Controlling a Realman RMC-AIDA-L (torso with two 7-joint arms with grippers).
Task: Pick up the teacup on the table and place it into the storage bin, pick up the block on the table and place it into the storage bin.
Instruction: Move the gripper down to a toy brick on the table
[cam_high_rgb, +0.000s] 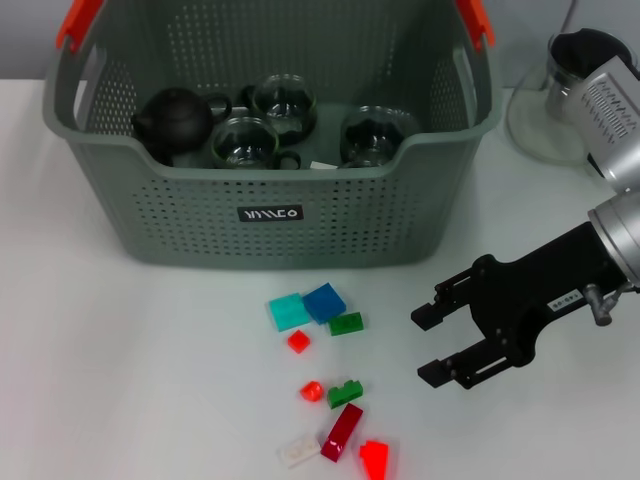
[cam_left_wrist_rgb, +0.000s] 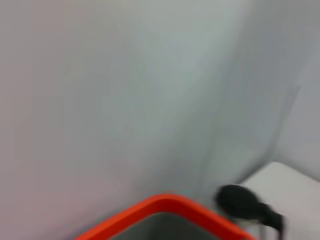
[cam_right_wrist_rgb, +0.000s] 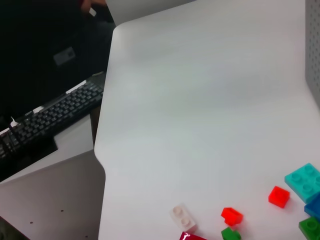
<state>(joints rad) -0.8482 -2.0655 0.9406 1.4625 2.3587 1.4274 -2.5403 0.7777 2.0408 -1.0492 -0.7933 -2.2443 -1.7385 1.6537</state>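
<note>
While the storage bin already holds glass teacups, the right gripper hovers with jaws spread and empty, the scattered blocks lying toward its nine o'clock on the table (the left arm is nowhere near).

The grey-green perforated plastic storage bin has orange handles. The small plastic blocks: teal, blue, green, red, white.
</note>
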